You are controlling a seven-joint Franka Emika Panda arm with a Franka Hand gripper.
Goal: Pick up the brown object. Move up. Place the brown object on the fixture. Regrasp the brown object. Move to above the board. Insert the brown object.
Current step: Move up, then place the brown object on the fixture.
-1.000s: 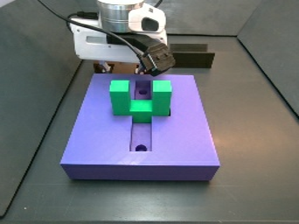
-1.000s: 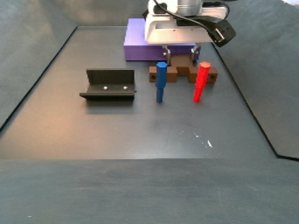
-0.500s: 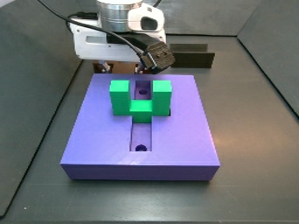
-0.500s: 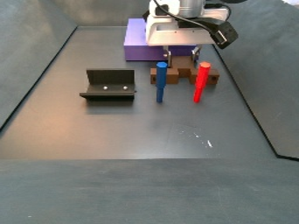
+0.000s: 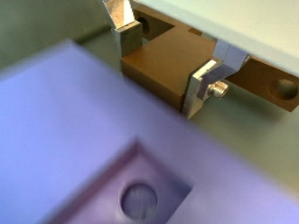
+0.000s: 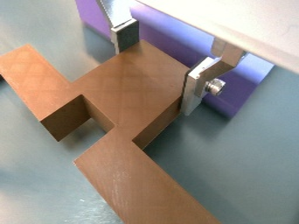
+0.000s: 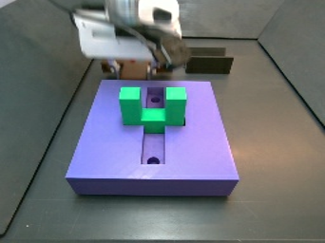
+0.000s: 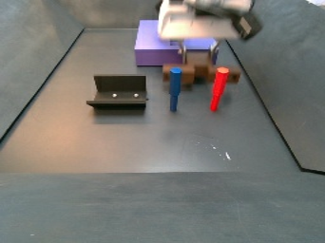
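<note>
Brown object (image 6: pixel 122 96) rising from table (image 8: pixel 191 152) just off board's (image 7: pixel 152 128) far end, straddled by gripper (image 6: pixel 163 57), silver fingers (image 6: pixel 201 86) clamped on it; fixture (image 8: pixel 118 92) well apart

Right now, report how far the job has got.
Only the grasp is finished so far. The hand straddles the brown object beside the board and grips it. Lifting has begun; the fixture holds nothing, so placing, regrasping and inserting remain.
</note>
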